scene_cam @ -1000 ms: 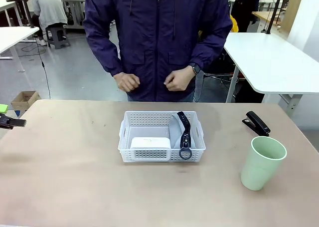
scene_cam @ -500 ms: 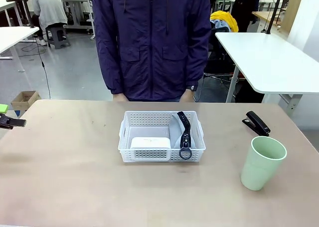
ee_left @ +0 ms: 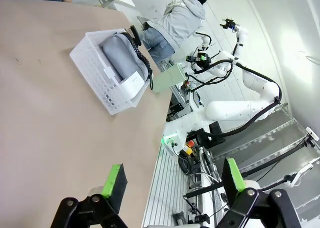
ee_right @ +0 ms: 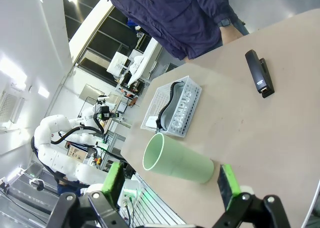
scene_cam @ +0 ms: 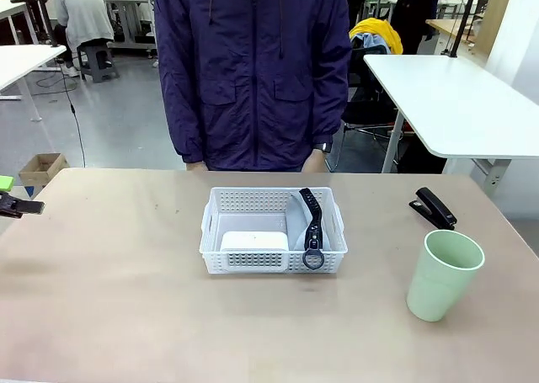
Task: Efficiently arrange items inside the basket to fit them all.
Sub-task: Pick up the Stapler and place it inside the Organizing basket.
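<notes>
The white perforated basket [scene_cam: 217, 225] sits mid-table. Inside it, a white box [scene_cam: 254, 242] lies at the near left. A grey soft case [scene_cam: 296, 216] leans at the right, and its black strap and ring [scene_cam: 312, 259] hang over the near wall. On the table to the right are the black stapler [scene_cam: 434, 208] and the upright pale green cup [scene_cam: 444, 274]. My left gripper [ee_left: 173, 178] hangs open at the table's left edge, far from the basket [ee_left: 95, 62]. My right gripper [ee_right: 171, 183] is open and empty off to the right of the cup [ee_right: 177, 160], with the stapler [ee_right: 260, 73] and basket [ee_right: 182, 112] beyond.
A person in a dark purple jacket [scene_cam: 253, 71] stands at the far edge, directly behind the basket, with hands down by the table edge. Bare tabletop [scene_cam: 109, 273] surrounds the basket. White tables stand in the background.
The person's hands, held in front of the waist a second ago, have dropped to the sides. Neither gripper and none of the items has moved.
</notes>
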Tool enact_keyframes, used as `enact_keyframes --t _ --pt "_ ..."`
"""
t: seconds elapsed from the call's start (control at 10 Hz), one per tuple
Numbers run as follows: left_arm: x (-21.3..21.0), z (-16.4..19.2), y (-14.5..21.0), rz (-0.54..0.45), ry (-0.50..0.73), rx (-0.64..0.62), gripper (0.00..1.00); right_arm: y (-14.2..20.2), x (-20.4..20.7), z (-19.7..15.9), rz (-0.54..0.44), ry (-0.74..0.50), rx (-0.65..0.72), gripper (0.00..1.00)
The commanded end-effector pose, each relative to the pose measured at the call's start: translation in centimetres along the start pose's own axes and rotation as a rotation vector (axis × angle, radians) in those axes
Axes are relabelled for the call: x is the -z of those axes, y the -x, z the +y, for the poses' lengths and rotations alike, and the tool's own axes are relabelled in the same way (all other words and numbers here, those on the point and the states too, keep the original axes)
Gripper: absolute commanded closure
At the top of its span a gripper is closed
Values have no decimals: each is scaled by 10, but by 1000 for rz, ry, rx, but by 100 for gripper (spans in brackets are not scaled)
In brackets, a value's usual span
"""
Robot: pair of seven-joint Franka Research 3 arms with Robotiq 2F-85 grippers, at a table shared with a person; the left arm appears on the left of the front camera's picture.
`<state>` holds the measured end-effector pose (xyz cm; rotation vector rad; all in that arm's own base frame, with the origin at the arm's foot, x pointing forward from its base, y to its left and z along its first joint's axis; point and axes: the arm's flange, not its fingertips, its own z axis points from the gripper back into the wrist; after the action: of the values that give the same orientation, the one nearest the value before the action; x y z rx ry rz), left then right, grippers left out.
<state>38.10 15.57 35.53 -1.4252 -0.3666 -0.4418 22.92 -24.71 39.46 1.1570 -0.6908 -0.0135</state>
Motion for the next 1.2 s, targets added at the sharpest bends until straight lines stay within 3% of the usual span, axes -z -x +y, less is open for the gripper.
enact_keyframes --t 0.0,0.2,0.5,0.7,0.9,1.1 --pt "2 -4 2 1 -9 -6 0 -10 18 25 33 92 -77 0" --pt "2 -4 2 1 -9 -6 0 -32 71 70 145 317 -196 0" --pt "2 -4 2 1 -9 -6 0 -52 181 104 374 609 -358 0" --pt "2 -4 2 1 -9 -6 0 -66 236 120 435 775 -426 0" --pt "2 -4 2 1 -9 -6 0 -93 291 103 455 861 -384 0" --pt "2 -4 2 1 -9 -6 0 -115 324 64 509 910 -329 0"
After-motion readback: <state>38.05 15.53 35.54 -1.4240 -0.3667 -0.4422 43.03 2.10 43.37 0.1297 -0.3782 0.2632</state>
